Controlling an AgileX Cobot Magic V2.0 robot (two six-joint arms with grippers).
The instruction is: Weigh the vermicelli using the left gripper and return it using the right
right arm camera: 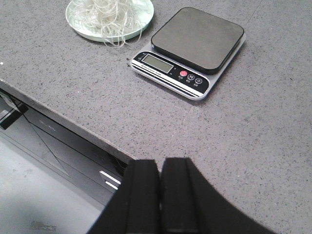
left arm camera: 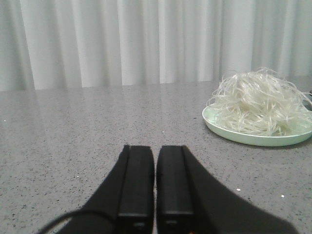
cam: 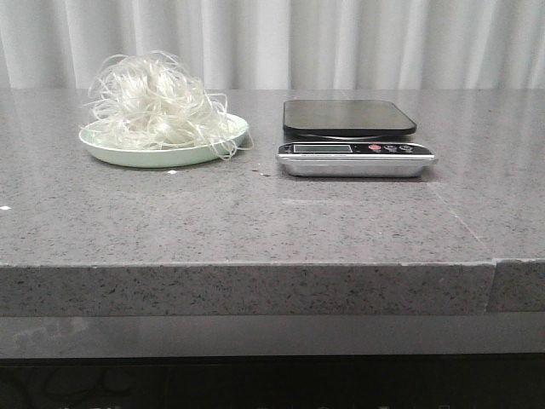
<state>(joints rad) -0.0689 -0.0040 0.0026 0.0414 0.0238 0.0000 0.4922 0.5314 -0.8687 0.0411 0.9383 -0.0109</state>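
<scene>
The vermicelli (cam: 153,102) is a fluffy white mound on a pale green plate (cam: 128,154) at the table's back left; a few strands hang over the rim. It shows in the left wrist view as vermicelli (left arm camera: 256,102) on the plate (left arm camera: 253,139), and in the right wrist view as vermicelli (right arm camera: 109,14). A kitchen scale (cam: 351,136) with a bare black platform stands to the plate's right, also seen as the scale (right arm camera: 192,46). My left gripper (left arm camera: 155,148) is shut and empty, low over the table, well short of the plate. The right gripper (right arm camera: 159,163) is shut and empty above the table's front edge.
The grey speckled stone table (cam: 255,213) has a seam near its front right corner. White curtains (cam: 272,38) hang behind it. Below the table's front edge, the right wrist view shows a dark frame and floor (right arm camera: 44,146).
</scene>
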